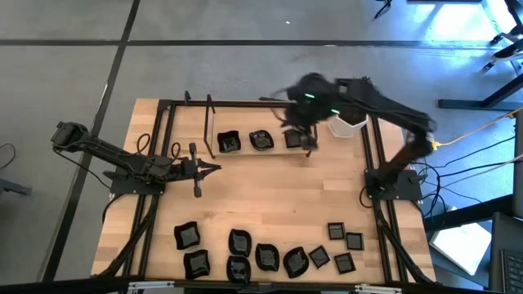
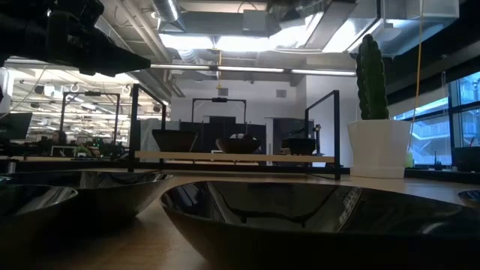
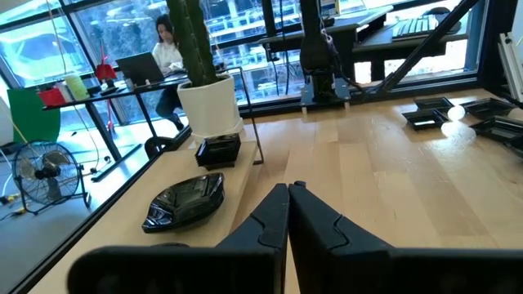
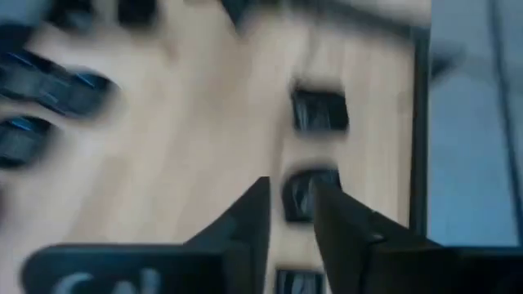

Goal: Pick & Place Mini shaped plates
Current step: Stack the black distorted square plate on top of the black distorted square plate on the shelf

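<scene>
Mini shaped plates (image 1: 245, 260) crowd the near edge of the desk (image 1: 270, 192) in the high view, with three more in a row at the far side, and the right gripper (image 1: 308, 144) hangs just beside the third, the square plate (image 1: 292, 139). The left gripper (image 1: 214, 168) waits mid-desk on the left.

Low view: three dishes sit lined up beside the cactus pot (image 2: 379, 148).

Left wrist view: its fingers (image 3: 270, 220) are pressed together, holding nothing.

Right wrist view: fingers partly spread, nothing visibly between them, though I can't be sure. A fast arm risks clipping and scattering that row.
</scene>
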Controlling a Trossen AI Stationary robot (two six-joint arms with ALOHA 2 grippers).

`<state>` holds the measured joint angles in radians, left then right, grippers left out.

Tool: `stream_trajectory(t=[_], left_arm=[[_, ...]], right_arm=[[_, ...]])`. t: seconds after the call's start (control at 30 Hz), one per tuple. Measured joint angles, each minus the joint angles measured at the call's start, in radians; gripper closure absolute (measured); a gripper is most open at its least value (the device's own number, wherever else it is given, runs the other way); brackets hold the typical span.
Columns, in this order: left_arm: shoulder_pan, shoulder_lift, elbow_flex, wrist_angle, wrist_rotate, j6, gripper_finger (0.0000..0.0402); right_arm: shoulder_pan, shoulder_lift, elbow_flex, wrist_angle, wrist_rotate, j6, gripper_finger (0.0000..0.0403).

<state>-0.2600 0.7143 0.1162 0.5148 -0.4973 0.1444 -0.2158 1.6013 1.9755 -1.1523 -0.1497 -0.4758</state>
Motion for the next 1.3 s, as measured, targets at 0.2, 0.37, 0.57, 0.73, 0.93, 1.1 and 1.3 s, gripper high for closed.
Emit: stream_trajectory(t=[0.2, 0.37, 0.57, 0.73, 0.93, 1.1, 1.3], left_arm=[[0.0, 0.0, 0.0, 0.0, 0.0, -0.001, 0.0394], [0.0, 0.0, 0.0, 0.0, 0.0, -0.001, 0.0397], [0.0, 0.0, 0.0, 0.0, 0.0, 0.0, 0.0398], [0.0, 0.0, 0.0, 0.0, 0.0, -0.001, 0.0398], [0.0, 0.0, 0.0, -0.001, -0.008, -0.001, 0.0398], [0.0, 0.0, 0.0, 0.0, -0.008, -0.001, 0.0398], [0.0, 0.0, 0.0, -0.003, -0.008, -0.002, 0.0398]], right_arm=[[0.205, -0.212, -0.031, 0.071, 0.001, 0.044, 0.0391], [0.347, -0.389, -0.252, 0.203, 0.006, 0.118, 0.0391], [0.461, -0.561, -0.711, 0.479, 0.126, 0.2, 0.0398], [0.486, -0.664, -1.084, 0.895, 0.133, 0.153, 0.0394], [0.484, -0.689, -1.425, 1.516, 0.125, 0.152, 0.0399], [0.475, -0.688, -1.592, 1.799, 0.163, 0.222, 0.0392], [0.475, -0.696, -1.678, 1.86, 0.166, 0.225, 0.0397]])
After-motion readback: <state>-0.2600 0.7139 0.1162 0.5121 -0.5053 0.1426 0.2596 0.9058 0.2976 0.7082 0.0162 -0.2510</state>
